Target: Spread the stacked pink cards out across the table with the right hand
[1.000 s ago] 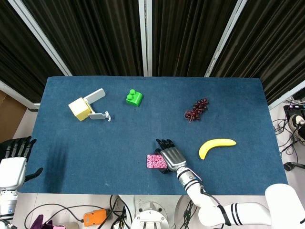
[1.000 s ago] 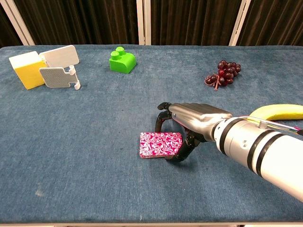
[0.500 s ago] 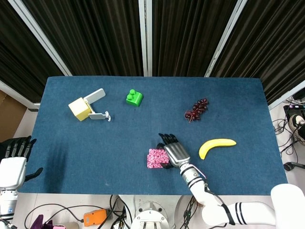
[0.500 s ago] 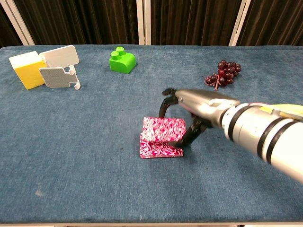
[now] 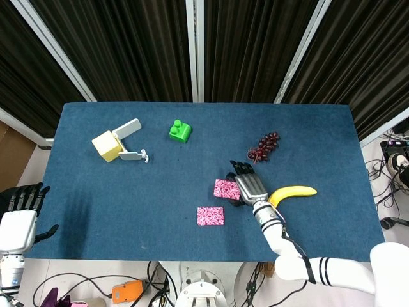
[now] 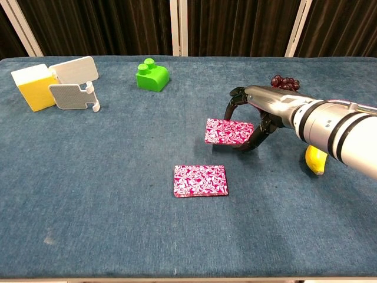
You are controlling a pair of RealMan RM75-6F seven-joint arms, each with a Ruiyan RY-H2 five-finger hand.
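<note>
Now lower the lifted pink card (image 6: 228,131), pinched in the right hand (image 6: 254,118) just above the cloth, flat down well apart from the remaining pink stack (image 6: 200,180) nearer the front edge, then release gently.

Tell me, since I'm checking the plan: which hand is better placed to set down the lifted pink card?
The right hand. It already holds the lifted card above the table, away from the card left lying. The left hand sits off the table's near-left corner, far from both.
</note>
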